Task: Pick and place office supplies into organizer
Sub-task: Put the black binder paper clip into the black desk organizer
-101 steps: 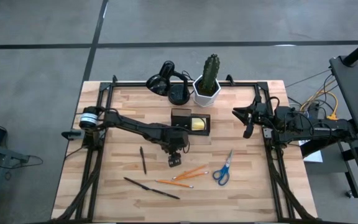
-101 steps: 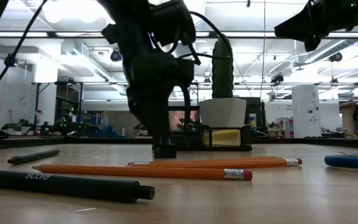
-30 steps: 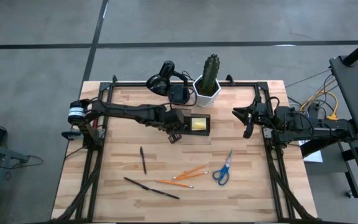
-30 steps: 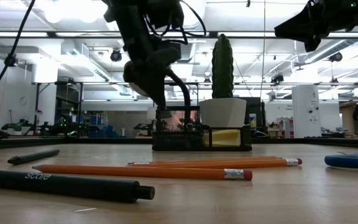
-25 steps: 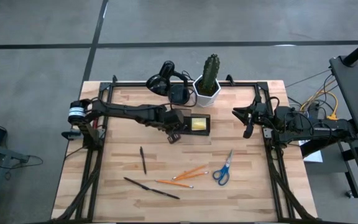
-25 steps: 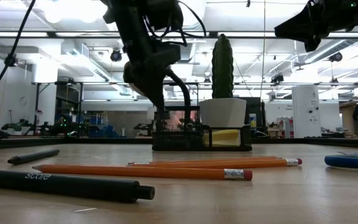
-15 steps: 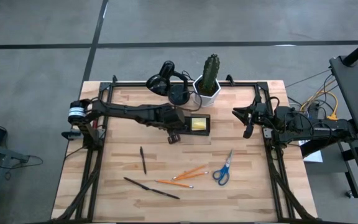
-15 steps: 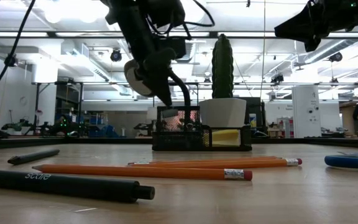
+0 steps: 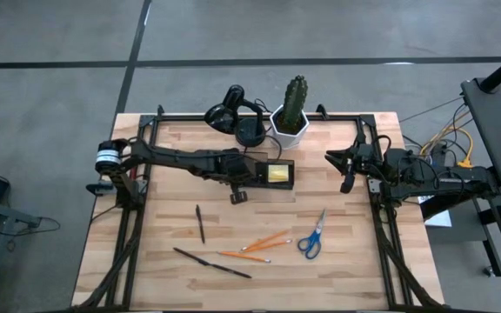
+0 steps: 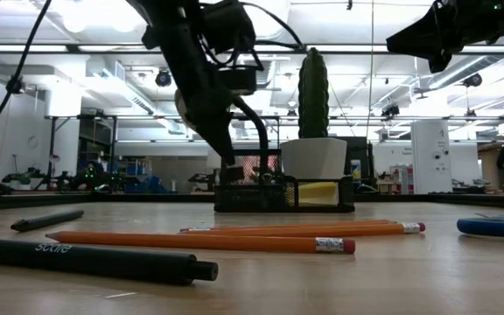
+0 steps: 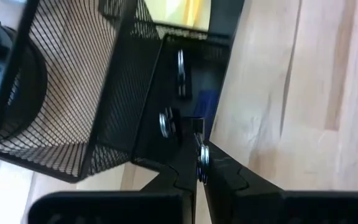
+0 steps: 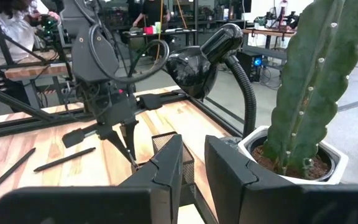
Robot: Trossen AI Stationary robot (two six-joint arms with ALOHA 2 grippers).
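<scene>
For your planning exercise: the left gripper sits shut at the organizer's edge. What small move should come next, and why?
Probably lift the left gripper away from the organizer and carry it toward the pen. It appears shut on the clip, while pencils and scissors still lie on the table.

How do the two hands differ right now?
The left hand is shut, reaching out at the black mesh organizer tray; the right hand waits by the table's right edge, its fingers slightly apart, far from the tray. The left holds a binder clip; the right holds nothing.
</scene>
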